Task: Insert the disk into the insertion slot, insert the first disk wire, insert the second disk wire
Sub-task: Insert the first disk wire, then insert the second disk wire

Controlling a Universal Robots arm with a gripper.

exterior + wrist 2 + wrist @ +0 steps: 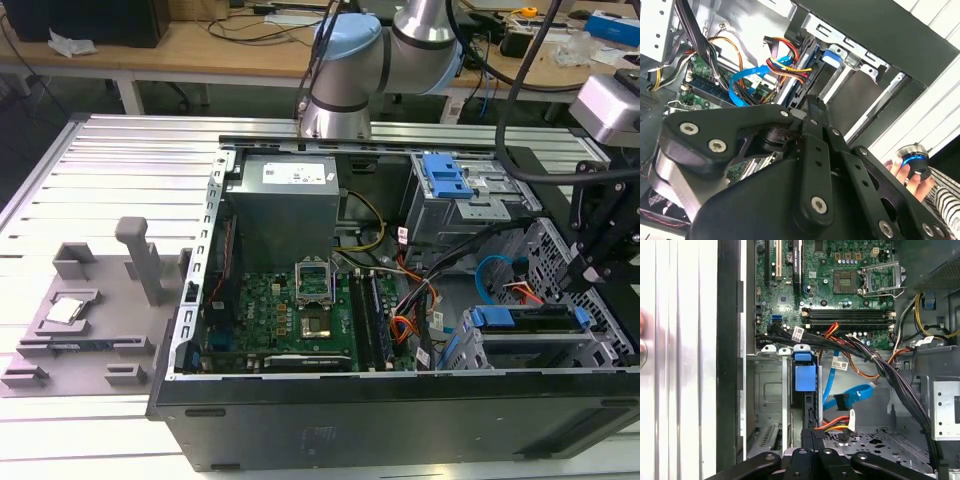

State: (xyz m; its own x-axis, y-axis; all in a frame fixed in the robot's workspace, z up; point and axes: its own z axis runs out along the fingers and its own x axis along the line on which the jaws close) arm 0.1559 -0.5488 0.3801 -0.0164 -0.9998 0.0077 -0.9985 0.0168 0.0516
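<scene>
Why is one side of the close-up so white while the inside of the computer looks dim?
First wrist view: the ribbed metal table beside the computer case is washed out by glare, the motherboard evenly lit. Exterior view: the table shines bright, the case's interior sits in shade. Second wrist view: the black gripper looms dark.
</scene>
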